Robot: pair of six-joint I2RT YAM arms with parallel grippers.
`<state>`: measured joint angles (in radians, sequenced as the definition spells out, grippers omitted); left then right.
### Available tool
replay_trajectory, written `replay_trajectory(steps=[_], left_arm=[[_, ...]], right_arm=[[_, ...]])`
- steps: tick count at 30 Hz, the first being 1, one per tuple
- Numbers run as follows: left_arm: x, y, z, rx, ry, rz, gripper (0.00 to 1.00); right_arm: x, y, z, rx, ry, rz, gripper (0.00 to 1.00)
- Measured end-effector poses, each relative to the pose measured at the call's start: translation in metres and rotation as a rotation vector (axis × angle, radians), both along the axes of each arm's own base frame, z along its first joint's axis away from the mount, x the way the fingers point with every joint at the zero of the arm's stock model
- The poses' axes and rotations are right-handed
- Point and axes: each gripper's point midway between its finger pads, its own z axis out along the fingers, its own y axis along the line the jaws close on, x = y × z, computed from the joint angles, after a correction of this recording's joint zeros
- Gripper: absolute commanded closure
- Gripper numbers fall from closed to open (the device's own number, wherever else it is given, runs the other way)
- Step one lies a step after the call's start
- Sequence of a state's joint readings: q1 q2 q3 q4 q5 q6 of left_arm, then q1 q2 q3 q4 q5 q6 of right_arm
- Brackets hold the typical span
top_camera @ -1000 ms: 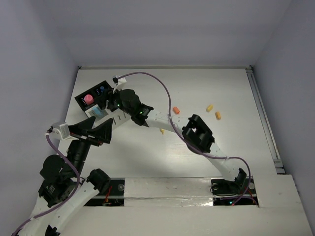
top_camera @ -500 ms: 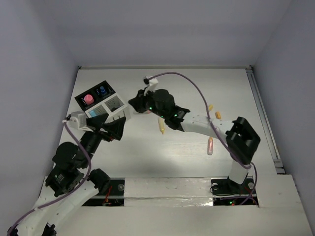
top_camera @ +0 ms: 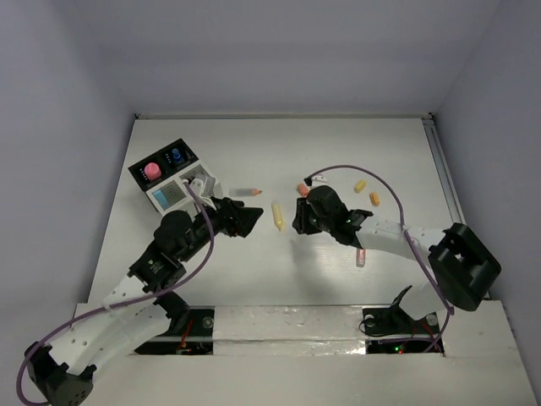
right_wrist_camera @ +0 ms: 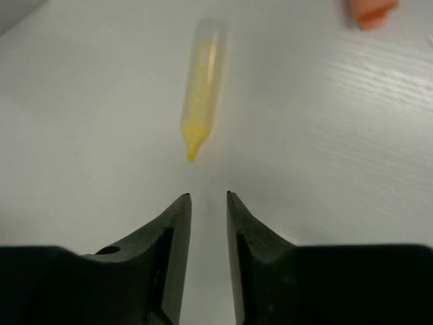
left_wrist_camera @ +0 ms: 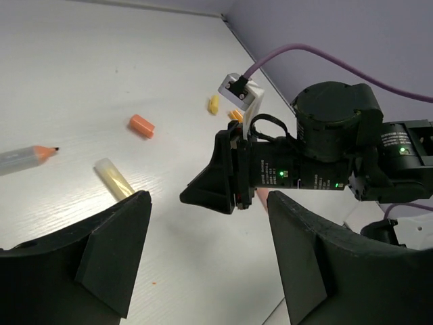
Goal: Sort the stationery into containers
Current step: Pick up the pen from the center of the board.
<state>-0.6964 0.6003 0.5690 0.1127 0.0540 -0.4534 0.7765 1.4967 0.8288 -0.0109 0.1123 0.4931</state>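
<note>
Orange and cut off by the top edge of the right wrist view, a stub [right_wrist_camera: 372, 9] is perhaps a cap; too little shows to say. From above, the right arm [top_camera: 389, 238] covers one end of a pink stick [top_camera: 361, 258]. The organizer [top_camera: 188, 150], at 10 o'clock on the bench [top_camera: 338, 144], shows only a pink top [top_camera: 152, 171] and a blue top [top_camera: 175, 156] in its black cells. The yellow highlighter [top_camera: 277, 216], translucent and flat mid-bench, lies between the hands. At its 9 o'clock the left hand [left_wrist_camera: 208, 218] is part open, closing and empty. At 3 o'clock the right hand [right_wrist_camera: 208, 198] is nearly clenched on nothing. A greyish highlighter with an orange tip lies at its 11 o'clock.
</note>
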Motion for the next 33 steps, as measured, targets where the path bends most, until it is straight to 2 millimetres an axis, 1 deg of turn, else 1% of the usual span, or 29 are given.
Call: replay_trajectory(steps=[2, 3, 4, 5, 6, 7, 8, 9, 10, 12, 14, 16, 19, 21, 23, 24, 26, 28, 29, 30, 31, 33], left_arm=[[0.002, -0.008, -0.008, -0.007, 0.021, -0.024, 0.38], [0.003, -0.012, -0.012, -0.009, 0.031, -0.034, 0.39], [0.004, -0.016, -0.018, -0.012, 0.044, -0.047, 0.40], [0.004, -0.019, -0.022, -0.013, 0.055, -0.056, 0.40], [0.004, -0.022, -0.030, -0.010, 0.072, -0.067, 0.40], [0.004, -0.025, -0.036, -0.007, 0.084, -0.077, 0.40], [0.004, -0.028, -0.041, -0.004, 0.095, -0.087, 0.40], [0.002, -0.031, -0.046, 0.001, 0.107, -0.100, 0.40], [0.001, -0.035, -0.050, 0.005, 0.113, -0.114, 0.40], [-0.002, -0.042, -0.053, 0.009, 0.118, -0.143, 0.40], [-0.005, -0.049, -0.055, 0.009, 0.117, -0.168, 0.40], [-0.008, -0.055, -0.055, 0.006, 0.112, -0.194, 0.40], [-0.013, -0.061, -0.056, -0.001, 0.102, -0.222, 0.40], [-0.016, -0.062, -0.060, 0.000, 0.103, -0.236, 0.40], [-0.017, -0.061, -0.062, 0.001, 0.100, -0.242, 0.40], [-0.018, -0.061, -0.063, 0.001, 0.097, -0.242, 0.40], [-0.019, -0.059, -0.065, 0.000, 0.091, -0.243, 0.40], [-0.021, -0.058, -0.066, 0.000, 0.085, -0.246, 0.40], [-0.022, -0.057, -0.067, -0.001, 0.083, -0.249, 0.40], [-0.023, -0.058, -0.067, -0.002, 0.081, -0.254, 0.40], [-0.024, -0.058, -0.068, -0.001, 0.080, -0.259, 0.40], [-0.026, -0.059, -0.068, 0.000, 0.077, -0.270, 0.40]], right_arm=[[-0.008, -0.015, -0.008, -0.023, 0.028, -0.038, 0.54], [-0.010, -0.027, -0.010, -0.036, 0.038, -0.070, 0.52], [-0.010, -0.039, -0.011, -0.045, 0.044, -0.110, 0.46], [-0.011, -0.051, -0.010, -0.049, 0.049, -0.148, 0.44], [-0.011, -0.065, -0.008, -0.057, 0.051, -0.191, 0.43], [-0.010, -0.082, -0.004, -0.065, 0.050, -0.248, 0.33], [-0.010, -0.095, -0.001, -0.068, 0.050, -0.296, 0.26], [-0.010, -0.110, 0.005, -0.080, 0.043, -0.343, 0.16], [-0.011, -0.122, 0.010, -0.090, 0.038, -0.383, 0.13], [-0.017, -0.145, 0.019, -0.106, 0.033, -0.458, 0.10], [-0.025, -0.163, 0.019, -0.133, 0.055, -0.514, 0.11], [-0.031, -0.176, 0.011, -0.163, 0.101, -0.554, 0.12], [-0.039, -0.192, -0.010, -0.211, 0.203, -0.600, 0.18], [-0.043, -0.198, -0.024, -0.235, 0.264, -0.619, 0.22], [-0.048, -0.201, -0.035, -0.256, 0.315, -0.631, 0.24], [-0.050, -0.202, -0.040, -0.267, 0.335, -0.631, 0.29], [-0.053, -0.201, -0.047, -0.276, 0.366, -0.631, 0.31], [-0.056, -0.199, -0.056, -0.289, 0.401, -0.626, 0.36], [-0.057, -0.199, -0.060, -0.296, 0.418, -0.626, 0.40], [-0.059, -0.198, -0.065, -0.303, 0.437, -0.624, 0.46], [-0.060, -0.199, -0.070, -0.314, 0.451, -0.624, 0.48], [-0.056, -0.196, -0.070, -0.308, 0.453, -0.624, 0.58]])
